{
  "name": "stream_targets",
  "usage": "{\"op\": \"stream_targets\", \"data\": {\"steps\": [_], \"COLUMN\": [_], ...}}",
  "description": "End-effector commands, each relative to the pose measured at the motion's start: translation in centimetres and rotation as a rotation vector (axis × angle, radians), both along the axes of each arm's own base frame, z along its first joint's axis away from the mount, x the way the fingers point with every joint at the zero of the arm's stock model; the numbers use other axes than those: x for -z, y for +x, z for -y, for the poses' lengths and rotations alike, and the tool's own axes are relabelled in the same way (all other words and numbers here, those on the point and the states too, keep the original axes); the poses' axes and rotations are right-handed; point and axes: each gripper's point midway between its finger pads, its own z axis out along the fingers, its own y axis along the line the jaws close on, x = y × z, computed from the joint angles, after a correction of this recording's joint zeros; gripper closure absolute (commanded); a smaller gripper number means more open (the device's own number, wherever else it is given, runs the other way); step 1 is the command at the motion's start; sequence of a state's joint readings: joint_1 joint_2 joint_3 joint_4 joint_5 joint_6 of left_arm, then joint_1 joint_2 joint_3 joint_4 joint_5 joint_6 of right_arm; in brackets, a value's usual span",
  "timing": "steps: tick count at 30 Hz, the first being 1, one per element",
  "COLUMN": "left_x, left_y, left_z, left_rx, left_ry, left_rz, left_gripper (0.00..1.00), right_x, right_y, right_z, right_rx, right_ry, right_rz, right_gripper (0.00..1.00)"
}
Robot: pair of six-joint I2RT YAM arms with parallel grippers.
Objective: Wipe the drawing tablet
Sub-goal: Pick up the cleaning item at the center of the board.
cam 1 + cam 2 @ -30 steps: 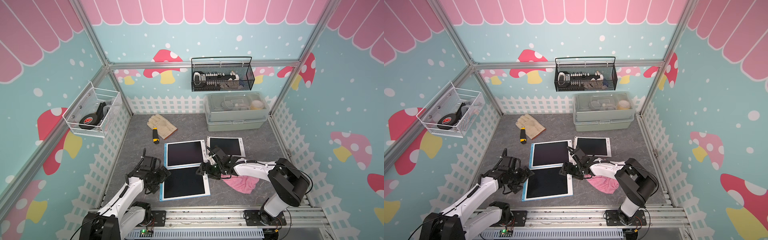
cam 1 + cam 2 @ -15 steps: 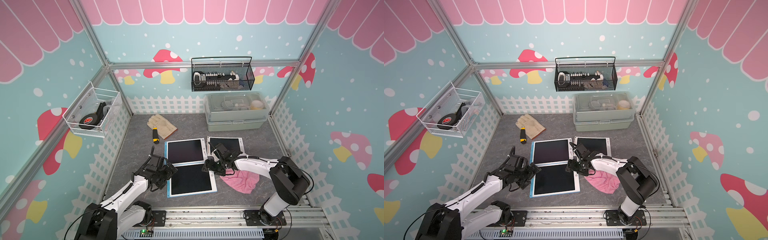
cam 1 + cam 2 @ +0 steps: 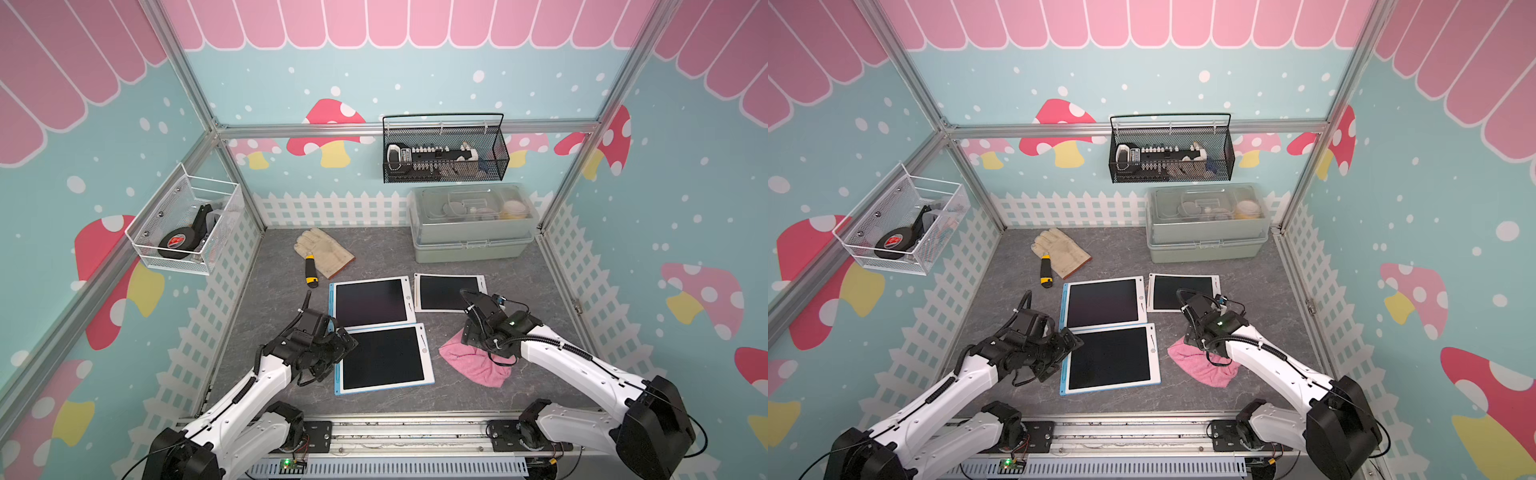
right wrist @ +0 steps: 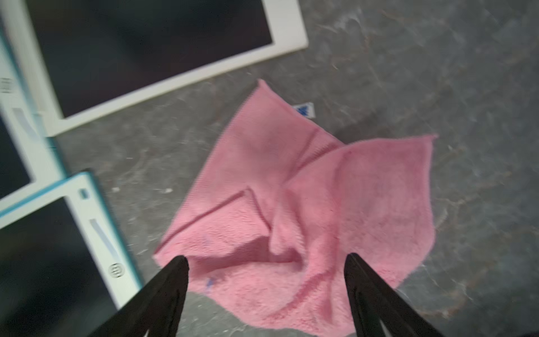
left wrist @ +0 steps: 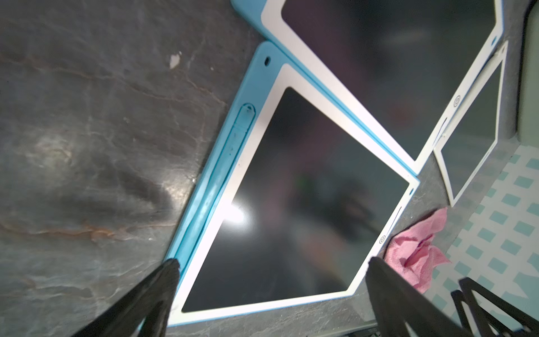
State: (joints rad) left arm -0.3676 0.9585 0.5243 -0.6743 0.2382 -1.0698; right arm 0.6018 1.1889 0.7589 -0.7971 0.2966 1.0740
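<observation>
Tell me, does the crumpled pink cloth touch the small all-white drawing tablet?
Apart. The right wrist view shows a strip of grey table between the pink cloth and the all-white drawing tablet.

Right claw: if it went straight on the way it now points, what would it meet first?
Most likely the pink cloth, which lies crumpled on the table squarely ahead of the open right claw; how far off is unclear.
</observation>
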Motion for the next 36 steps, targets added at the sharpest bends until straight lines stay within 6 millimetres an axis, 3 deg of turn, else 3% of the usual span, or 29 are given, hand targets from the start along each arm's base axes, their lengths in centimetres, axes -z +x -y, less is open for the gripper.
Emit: {"op": "stream_targets", "data": {"steps": [1, 8, 11, 13, 16, 19, 20, 22, 25, 28, 31, 32, 36], "left_x": [-0.4, -1.2, -1.6, -1.9, -2.0, -1.5, -1.3, -0.6, 0.4, 1.2, 2.1, 2.4, 3.0], "left_y": [-0.5, -0.3, -0.2, -0.2, -0.3, -0.7, -0.8, -1.2, -1.2, -0.6, -0.2, -0.2, 0.0], "left_z": [0.1, 0.6, 0.6, 0.5, 0.2, -0.2, -0.3, -0.7, -1.3, -1.9, -2.4, -2.5, -2.9], "left_rx": [0.014, 0.026, 0.020, 0.018, 0.020, 0.013, 0.010, -0.003, -0.011, 0.003, 0.021, 0.024, 0.031], "left_ry": [0.013, 0.001, 0.000, 0.003, 0.020, 0.039, 0.044, 0.065, 0.115, 0.177, 0.239, 0.250, 0.289], "left_rz": [-0.007, 0.008, 0.019, 0.023, 0.019, 0.001, -0.004, -0.029, -0.066, -0.082, -0.109, -0.126, -0.138], "left_gripper": [0.01, 0.01, 0.01, 0.01, 0.01, 0.01, 0.01, 0.05, 0.19, 0.32, 0.68, 0.75, 0.77], "right_x": [1.5, 5.7, 7.5, 8.2, 9.1, 9.1, 8.7, 6.8, 0.9, -3.8, -5.1, -5.0, -5.0], "right_y": [-0.6, -1.8, -1.8, -1.7, -1.6, -1.4, -1.3, -0.4, 2.0, 3.6, 4.1, 4.1, 4.3], "right_z": [1.8, 0.7, -0.6, -1.1, -1.6, -1.7, -1.5, -1.0, -0.9, -3.0, -5.9, -7.0, -11.7], "right_rx": [0.059, 0.077, 0.082, 0.080, 0.081, 0.086, 0.088, 0.084, 0.005, -0.119, -0.214, -0.240, -0.323], "right_ry": [-0.045, -0.007, 0.047, 0.053, 0.060, 0.069, 0.061, 0.037, -0.032, -0.030, -0.001, 0.017, 0.106], "right_rz": [-0.022, -0.146, -0.186, -0.210, -0.239, -0.224, -0.208, -0.144, 0.043, 0.234, 0.358, 0.388, 0.508], "right_gripper": [0.13, 0.06, 0.07, 0.12, 0.37, 0.89, 1.00, 1.00, 1.00, 1.00, 1.00, 1.00, 1.00]}}
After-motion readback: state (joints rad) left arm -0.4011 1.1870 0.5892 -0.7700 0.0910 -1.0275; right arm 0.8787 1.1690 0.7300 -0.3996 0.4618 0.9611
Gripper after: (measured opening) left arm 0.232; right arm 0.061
